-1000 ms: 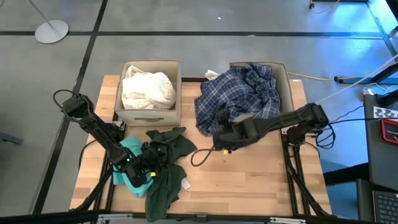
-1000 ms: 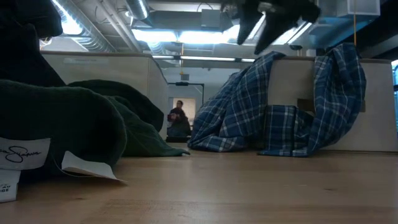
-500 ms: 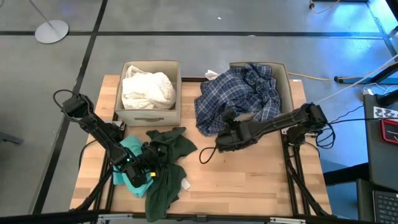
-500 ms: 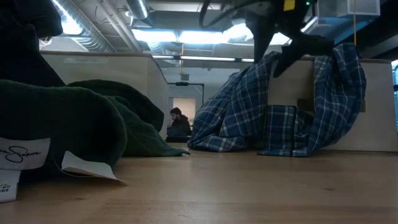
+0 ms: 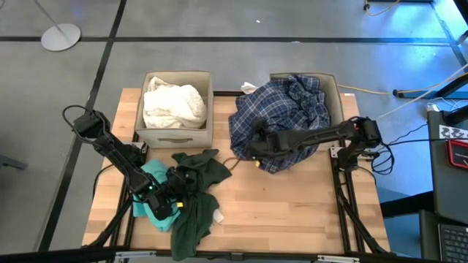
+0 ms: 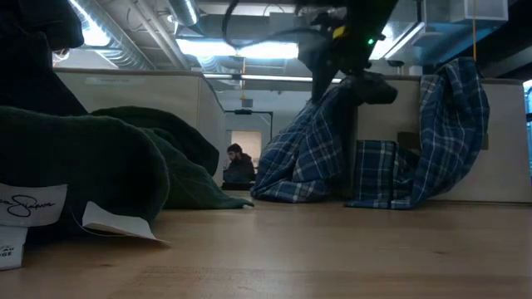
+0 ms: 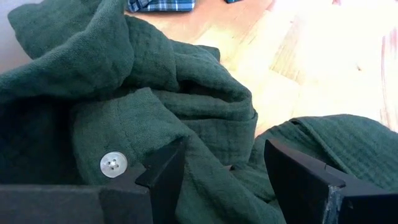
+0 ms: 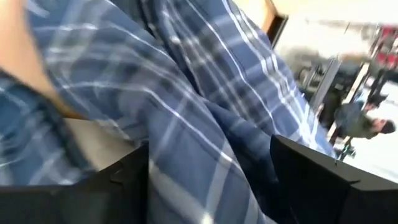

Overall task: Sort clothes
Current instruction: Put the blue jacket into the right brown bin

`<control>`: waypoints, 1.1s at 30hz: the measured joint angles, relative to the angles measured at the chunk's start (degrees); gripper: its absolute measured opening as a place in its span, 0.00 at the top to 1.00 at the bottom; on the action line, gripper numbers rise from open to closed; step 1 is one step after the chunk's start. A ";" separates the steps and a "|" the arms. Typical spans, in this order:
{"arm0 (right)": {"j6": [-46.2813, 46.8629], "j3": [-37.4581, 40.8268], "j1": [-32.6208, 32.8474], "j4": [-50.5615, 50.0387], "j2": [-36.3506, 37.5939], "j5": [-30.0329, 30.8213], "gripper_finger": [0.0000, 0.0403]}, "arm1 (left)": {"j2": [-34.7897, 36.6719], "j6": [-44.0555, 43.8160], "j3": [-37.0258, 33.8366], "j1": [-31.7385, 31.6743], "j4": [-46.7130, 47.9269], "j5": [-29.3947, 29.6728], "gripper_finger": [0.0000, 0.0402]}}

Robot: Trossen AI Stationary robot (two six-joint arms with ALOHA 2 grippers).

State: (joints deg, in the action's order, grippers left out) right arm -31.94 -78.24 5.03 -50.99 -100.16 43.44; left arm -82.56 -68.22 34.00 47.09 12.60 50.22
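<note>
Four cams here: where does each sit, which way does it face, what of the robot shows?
High: overhead, straight down; both arms, table.
Low: tabletop height, level across; right gripper overhead.
Left wrist: over dark green garment; open fingers.
Right wrist: against blue plaid shirt; open fingers.
Shared: high and low both show the shirt draping its beige box.

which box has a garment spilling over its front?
The right beige box: the blue plaid shirt hangs out over its front wall onto the table. In the left beige box, the white clothes sit fully inside.
</note>
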 joint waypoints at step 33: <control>7.74 -18.40 -6.70 -7.71 8.46 10.21 0.98 | 0.00 -0.31 0.00 0.02 0.00 0.02 0.48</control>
State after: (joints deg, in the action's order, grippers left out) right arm -24.21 -96.64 -1.67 -58.70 -91.70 53.65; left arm -82.56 -68.53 34.00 47.11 12.60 50.24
